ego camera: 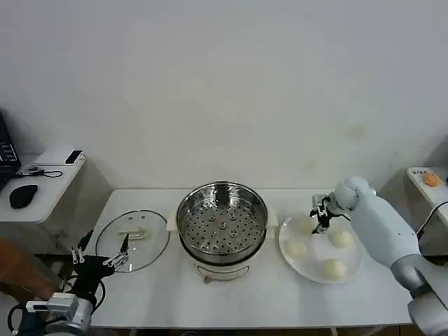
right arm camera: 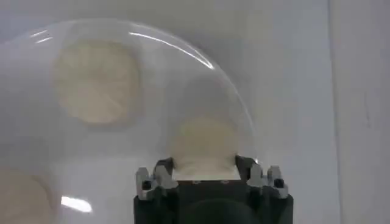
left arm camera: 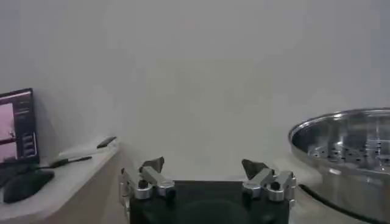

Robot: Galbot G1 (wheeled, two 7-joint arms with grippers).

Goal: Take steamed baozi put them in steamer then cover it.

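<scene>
Your left gripper (ego camera: 117, 253) is held high at the near-left corner of the white surface (ego camera: 231, 301), its fingers spread wide and holding nothing, the tips seen against the near edge of the glass lid (ego camera: 133, 240). From the left wrist camera you see the same two dark fingertips (left arm camera: 153, 164) standing well apart against the pale wall, with the steamer's rim off to one side.

That lid lies flat on the surface, handle up, just beside the steamer (ego camera: 222, 227). Your steamer stands uncovered at the middle of the surface: a shiny steel pot on a white base, its perforated tray (ego camera: 222, 229) bare.

Next to the steamer on its other side sits the white plate (ego camera: 318, 269), still carrying all four steamed baozi (ego camera: 334, 267). Three lie in plain sight; the fourth is at the plate's far-left rim, under your right arm's reach.

Your right gripper (ego camera: 322, 222) is down over that far bun (right arm camera: 204, 146). In the right wrist view its fingers (right arm camera: 163, 165) straddle the pale bun on both sides, set about as wide as the bun itself; you cannot tell whether they press it yet. The bun rests on the plate, beside the rim.
</scene>
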